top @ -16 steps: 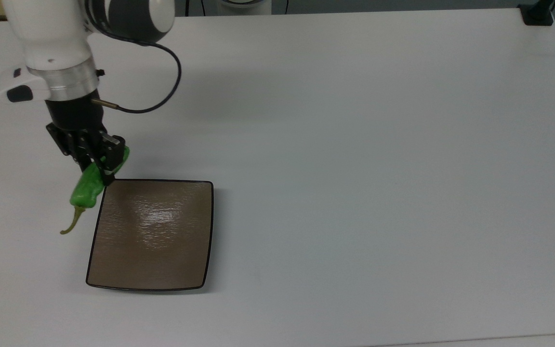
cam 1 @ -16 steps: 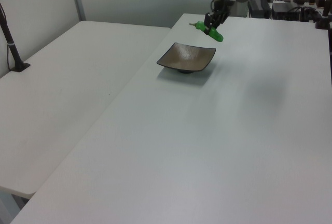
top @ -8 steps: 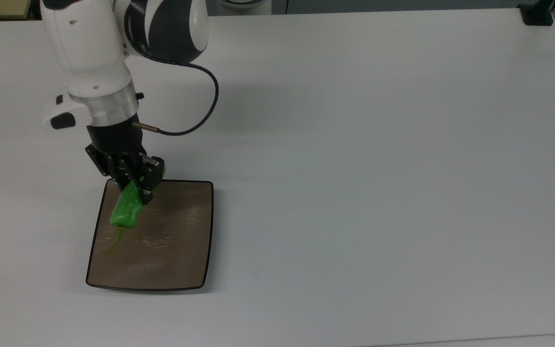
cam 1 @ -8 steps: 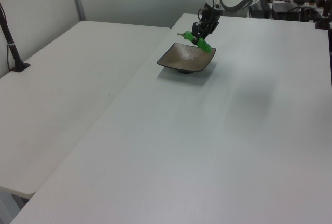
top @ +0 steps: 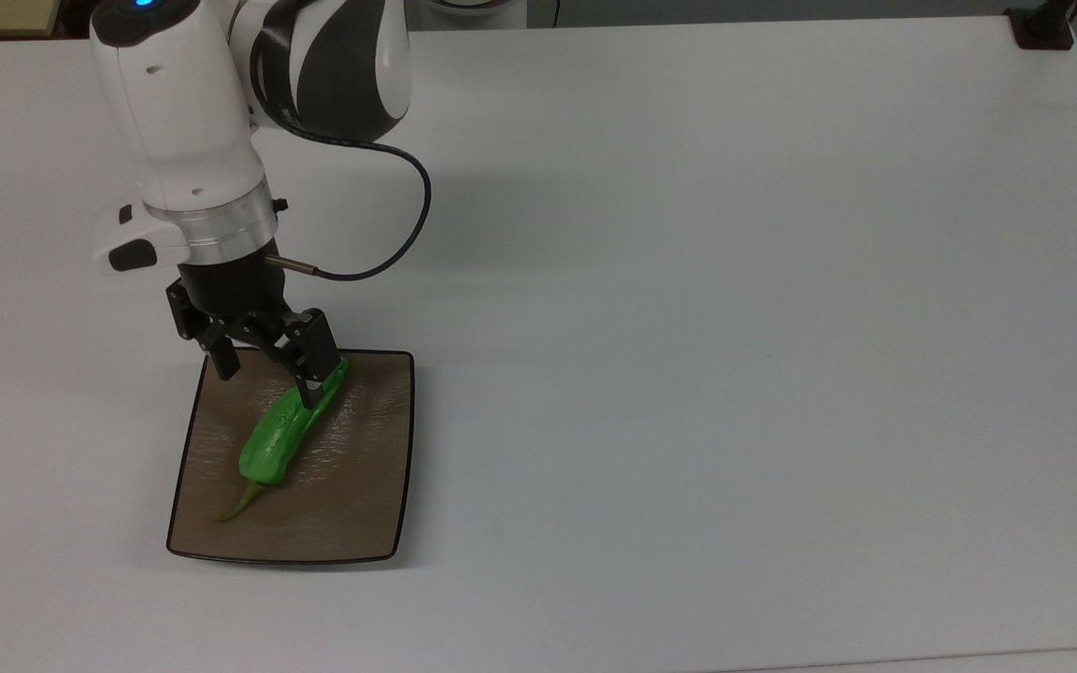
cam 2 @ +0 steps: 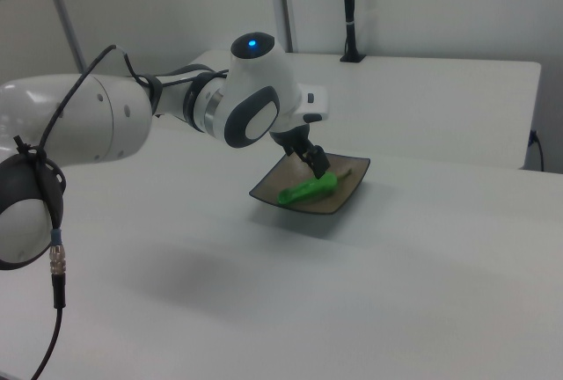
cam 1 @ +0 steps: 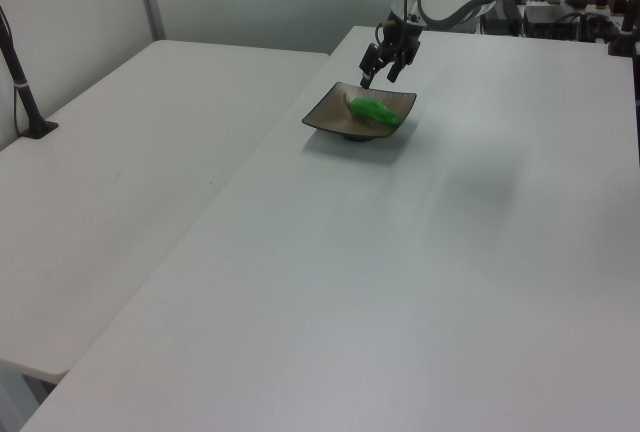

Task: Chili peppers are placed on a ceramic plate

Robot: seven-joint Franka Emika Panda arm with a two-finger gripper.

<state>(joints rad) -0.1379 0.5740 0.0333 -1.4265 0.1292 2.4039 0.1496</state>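
In the top view the gripper (top: 269,370) hovers with fingers spread wide, gripping nothing, one fingertip above the chili pepper's (top: 288,433) one-o'clock end as it lies on the ceramic plate (top: 361,505).

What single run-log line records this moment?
stage: release | gripper: open, above plate's far edge | green chili pepper: lying on square brown ceramic plate | table: white
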